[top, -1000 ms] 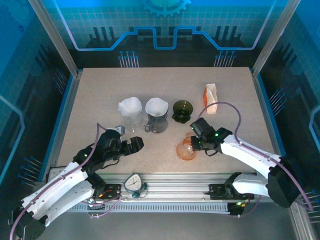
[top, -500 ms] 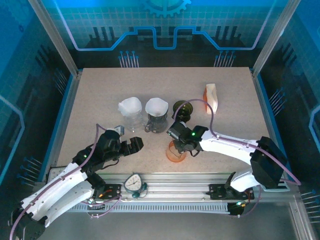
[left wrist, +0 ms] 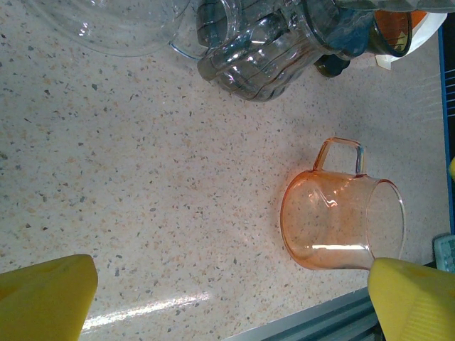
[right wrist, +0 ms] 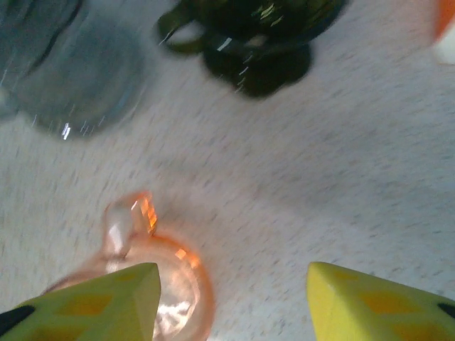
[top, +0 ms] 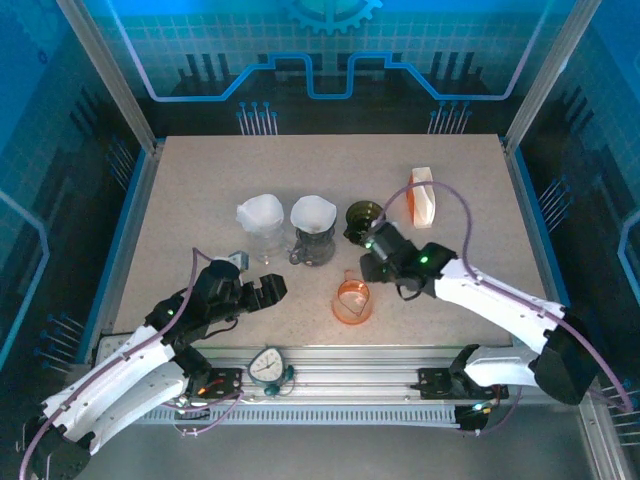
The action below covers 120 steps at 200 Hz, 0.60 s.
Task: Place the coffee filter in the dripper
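The loose coffee filter (top: pixel 423 193), a folded white paper, is standing at the far right of the table (top: pixel 200 190), touching an orange piece I cannot make out (a holder, perhaps). The orange dripper (top: pixel 352 300) is sitting empty near the front edge, well apart from the filter, its handle pointing toward the back. Between the two, the dark green dripper (top: pixel 364 220) is also standing empty. Left of it, the grey dripper (top: pixel 314 232) and the clear dripper (top: pixel 262 226) are each already wearing a white liner.

The right gripper (top: pixel 373 262) is hovering just behind the orange dripper with its jaws parted and nothing between them. The left gripper (top: pixel 268 289) is hovering near the front left, spread wide and empty.

Judging from here, the fetch is looking like the risky part. The filter is thin and is touching its neighbour, so a pinch landing too deep could be dragging the orange piece along or creasing the paper. The reach would be passing close by the dark green dripper, which a finger or forearm could be knocking over. And the orange dripper looks light: a filter pushed in off-centre may be tipping it or sliding it toward the table's edge.
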Each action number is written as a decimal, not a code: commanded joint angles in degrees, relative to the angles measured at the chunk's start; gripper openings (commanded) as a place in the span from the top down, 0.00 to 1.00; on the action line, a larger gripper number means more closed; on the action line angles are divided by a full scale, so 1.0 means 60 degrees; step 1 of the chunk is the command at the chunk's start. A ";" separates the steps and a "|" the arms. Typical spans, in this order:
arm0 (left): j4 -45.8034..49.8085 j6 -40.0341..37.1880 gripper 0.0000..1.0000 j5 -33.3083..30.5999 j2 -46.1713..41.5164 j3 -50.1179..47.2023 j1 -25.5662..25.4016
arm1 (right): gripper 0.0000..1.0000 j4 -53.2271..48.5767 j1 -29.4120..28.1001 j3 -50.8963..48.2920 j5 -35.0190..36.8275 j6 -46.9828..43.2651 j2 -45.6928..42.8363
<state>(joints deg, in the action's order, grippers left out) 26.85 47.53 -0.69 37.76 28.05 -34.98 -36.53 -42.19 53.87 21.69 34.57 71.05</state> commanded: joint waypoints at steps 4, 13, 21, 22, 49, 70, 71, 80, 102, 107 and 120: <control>0.0211 -0.0116 0.01 -0.0178 -0.0091 -0.0007 0.0081 | 0.40 0.0981 0.1348 0.0283 -0.0739 0.0133 0.0233; 0.0225 -0.0097 0.01 -0.0178 -0.0085 0.0000 0.0088 | 0.40 0.1412 0.1775 0.0406 -0.1051 0.0182 0.0542; 0.0241 -0.0085 0.01 -0.0178 -0.0096 0.0011 0.0087 | 0.39 0.1725 0.2065 0.0579 -0.1220 0.0227 0.0944; 0.0249 -0.0077 0.01 -0.0178 -0.0089 0.0012 0.0088 | 0.40 0.1754 0.2103 0.0598 -0.1238 0.0229 0.0997; 0.0311 -0.0013 0.01 -0.0145 -0.0109 0.0060 0.0088 | 0.39 0.2016 0.2726 0.1712 -0.1431 0.0331 0.2595; 0.0372 0.0005 0.01 -0.0159 -0.0169 0.0071 0.0103 | 0.39 0.2304 0.2991 0.2296 -0.1554 0.0573 0.3495; 0.0380 0.0012 0.01 -0.0161 -0.0177 0.0071 0.0103 | 0.39 0.2314 0.3005 0.2314 -0.1545 0.0599 0.3539; 0.0410 0.0017 0.01 -0.0178 -0.0217 0.0071 0.0117 | 0.40 0.2324 0.3103 0.2494 -0.1583 0.0775 0.3847; 0.0468 0.0032 0.01 -0.0207 -0.0308 0.0043 0.0139 | 0.43 0.2134 0.3253 0.2852 -0.1665 0.1098 0.4499; 0.0462 0.0046 0.01 -0.0207 -0.0324 0.0039 0.0143 | 0.43 0.2074 0.3267 0.2923 -0.1630 0.1114 0.4614; 0.0462 0.0074 0.01 -0.0220 -0.0366 -0.0001 0.0157 | 0.45 0.1883 0.3281 0.3059 -0.1502 0.1185 0.4882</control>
<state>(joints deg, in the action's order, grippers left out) 28.27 47.72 -0.73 36.49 28.05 -34.57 -23.94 -23.42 69.56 12.80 39.07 97.56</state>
